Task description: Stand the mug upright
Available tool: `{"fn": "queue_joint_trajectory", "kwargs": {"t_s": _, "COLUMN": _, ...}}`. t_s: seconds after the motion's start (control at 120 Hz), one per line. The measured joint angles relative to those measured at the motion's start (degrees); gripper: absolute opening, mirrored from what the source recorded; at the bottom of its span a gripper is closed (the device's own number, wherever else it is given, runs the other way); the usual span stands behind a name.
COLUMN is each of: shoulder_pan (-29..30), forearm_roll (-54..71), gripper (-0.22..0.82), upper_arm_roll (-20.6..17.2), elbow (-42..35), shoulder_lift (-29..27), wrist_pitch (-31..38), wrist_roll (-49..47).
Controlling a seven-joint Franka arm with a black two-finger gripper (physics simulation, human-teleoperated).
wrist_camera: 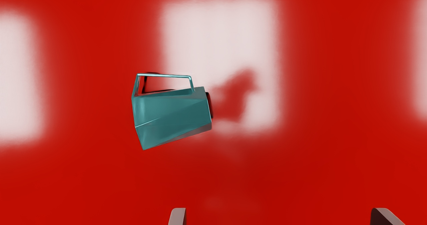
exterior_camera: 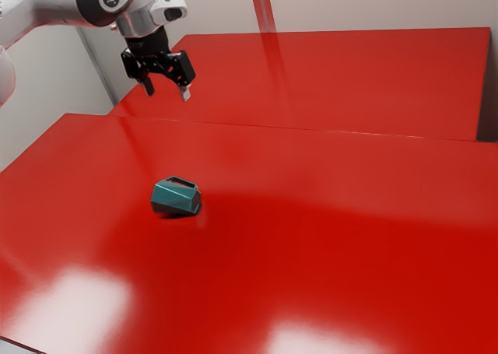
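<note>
High above the red table, the gripper point(exterior_camera: 167, 93) hangs open with nothing between its fingers. The teal, faceted mug point(exterior_camera: 176, 198) lies on its side on the tabletop, well below the gripper and apart from it. In the wrist view the mug point(wrist_camera: 171, 116) shows its angular handle along one side, while its opening is turned away from view. The fingertips of the gripper point(wrist_camera: 278, 216) stand wide apart at the bottom edge, off to one side of the mug.
The glossy red table point(exterior_camera: 311, 245) carries bright reflections. Behind it is a second red surface point(exterior_camera: 373, 82), with a pale wall point(exterior_camera: 373, 4) beyond.
</note>
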Motion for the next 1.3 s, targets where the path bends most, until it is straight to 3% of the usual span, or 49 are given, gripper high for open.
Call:
{"fn": "queue_joint_trajectory", "kwargs": {"t_s": 0.308, "shoulder_pan": 1.86, "forearm_roll": -1.93, "gripper": 0.6, "upper_arm_roll": 0.09, "elbow": -1.7, "shoulder_lift": -0.34, "wrist_pitch": 0.19, "wrist_roll": -0.37}}
{"fn": "queue_joint_trajectory", "kwargs": {"t_s": 0.658, "shoulder_pan": 15.25, "forearm_roll": -16.95, "gripper": 0.6, "upper_arm_roll": -0.16, "elbow": -15.34, "shoulder_lift": -0.43, "wrist_pitch": 5.26, "wrist_roll": 0.08}}
{"fn": "queue_joint_trajectory", "kwargs": {"t_s": 0.958, "shoulder_pan": 20.42, "forearm_roll": -23.22, "gripper": 0.6, "upper_arm_roll": -0.17, "elbow": -22.76, "shoulder_lift": 1.95, "wrist_pitch": 11.52, "wrist_roll": 11.59}}
{"fn": "queue_joint_trajectory", "kwargs": {"t_s": 1.3, "shoulder_pan": 24.78, "forearm_roll": -28.44, "gripper": 0.6, "upper_arm_roll": -0.08, "elbow": -22.86, "shoulder_lift": 9.33, "wrist_pitch": 12.79, "wrist_roll": 27.63}}
